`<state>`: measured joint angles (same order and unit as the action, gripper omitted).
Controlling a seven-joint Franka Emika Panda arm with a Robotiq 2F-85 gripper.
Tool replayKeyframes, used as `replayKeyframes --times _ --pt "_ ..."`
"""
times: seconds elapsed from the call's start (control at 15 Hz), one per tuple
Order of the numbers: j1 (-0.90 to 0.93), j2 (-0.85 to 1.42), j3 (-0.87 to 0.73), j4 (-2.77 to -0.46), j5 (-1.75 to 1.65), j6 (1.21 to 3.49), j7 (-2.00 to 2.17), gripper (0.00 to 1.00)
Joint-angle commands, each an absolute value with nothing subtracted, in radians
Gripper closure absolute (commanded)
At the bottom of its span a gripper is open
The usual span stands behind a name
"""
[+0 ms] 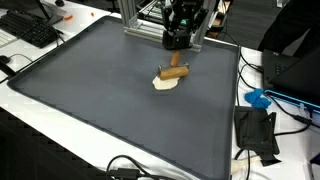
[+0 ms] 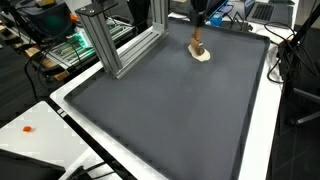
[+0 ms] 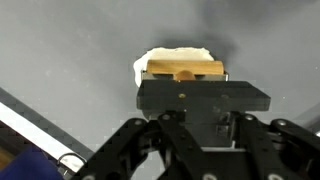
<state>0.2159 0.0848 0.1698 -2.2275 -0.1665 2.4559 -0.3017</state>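
Note:
A wooden roller with an upright wooden handle (image 1: 174,72) rests on a flattened piece of cream-coloured dough (image 1: 165,84) on the dark grey mat (image 1: 110,95). It also shows in the other exterior view (image 2: 198,50). My gripper (image 1: 178,42) holds the roller by its handle; it also shows in an exterior view (image 2: 197,17). In the wrist view the wooden roller (image 3: 185,70) and dough (image 3: 172,56) lie just beyond my gripper (image 3: 200,98).
An aluminium frame (image 2: 125,45) stands at one edge of the mat. A keyboard (image 1: 32,30) lies on the white table beyond the mat. A blue object (image 1: 258,98) and black gear (image 1: 258,135) with cables sit beside the mat. A dark blue thing (image 3: 30,165) shows in the wrist view.

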Motion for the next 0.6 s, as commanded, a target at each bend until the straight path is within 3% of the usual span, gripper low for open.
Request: replayKeyframes --times 0.0,0.53 --pt "0.190 0.090 0.176 -2.261 -0.160 2.454 -0.403 0.78" --pt "0.171 0.096 0.153 -2.257 -0.194 2.373 -0.337 0.78"
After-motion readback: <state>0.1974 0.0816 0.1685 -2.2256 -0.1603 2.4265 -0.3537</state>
